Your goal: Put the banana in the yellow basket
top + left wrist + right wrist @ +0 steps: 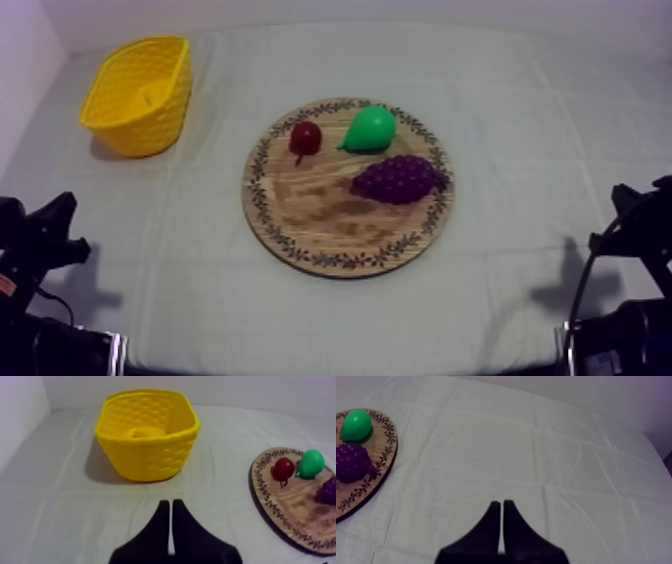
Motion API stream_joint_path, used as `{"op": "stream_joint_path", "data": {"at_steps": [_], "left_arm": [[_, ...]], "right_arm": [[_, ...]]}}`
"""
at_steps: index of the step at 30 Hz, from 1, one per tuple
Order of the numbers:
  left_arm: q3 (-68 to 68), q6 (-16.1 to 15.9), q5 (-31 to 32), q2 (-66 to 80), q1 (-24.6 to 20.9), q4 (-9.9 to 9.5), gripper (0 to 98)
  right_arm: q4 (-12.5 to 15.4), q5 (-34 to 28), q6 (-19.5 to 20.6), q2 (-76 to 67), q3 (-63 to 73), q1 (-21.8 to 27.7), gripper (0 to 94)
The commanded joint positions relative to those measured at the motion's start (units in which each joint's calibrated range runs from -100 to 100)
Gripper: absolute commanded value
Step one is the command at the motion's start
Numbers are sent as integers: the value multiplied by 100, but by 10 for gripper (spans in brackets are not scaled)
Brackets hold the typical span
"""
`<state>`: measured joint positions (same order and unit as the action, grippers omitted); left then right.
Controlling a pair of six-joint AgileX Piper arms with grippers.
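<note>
My left hand (170, 502) and right hand (501, 502) are closed, empty; wooden board (300, 215) carries pear (370, 129), grapes (398, 179), small red fruit (306, 138).

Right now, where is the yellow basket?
In the top view the yellow basket sits far left on the cloth, apart from the wooden board; it stands ahead of the left gripper.

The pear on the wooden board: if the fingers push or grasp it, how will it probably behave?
The pear is rounded and rests on the flat board, so a push would probably roll it. Its green skin looks smooth and glossy, so a grasp may slip. It looks like a moulded toy, so it is likely stiff and light.
</note>
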<state>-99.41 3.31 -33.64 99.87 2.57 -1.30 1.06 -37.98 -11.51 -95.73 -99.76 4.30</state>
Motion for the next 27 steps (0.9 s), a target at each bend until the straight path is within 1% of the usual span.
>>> {"op": "stream_joint_path", "data": {"at_steps": [1,3,6,27], "left_arm": [[6,433,-8,6,3,-4,1],[7,597,-12,10,5,-6,1],[7,694,-14,12,7,-8,1],[8,697,-16,13,8,-9,1]], "right_arm": [[-1,0,1,-2,-2,-1,3],[-1,0,1,-2,-2,-1,3],[-1,0,1,-2,-2,-1,3],[-1,0,1,-2,-2,-1,3]]}}
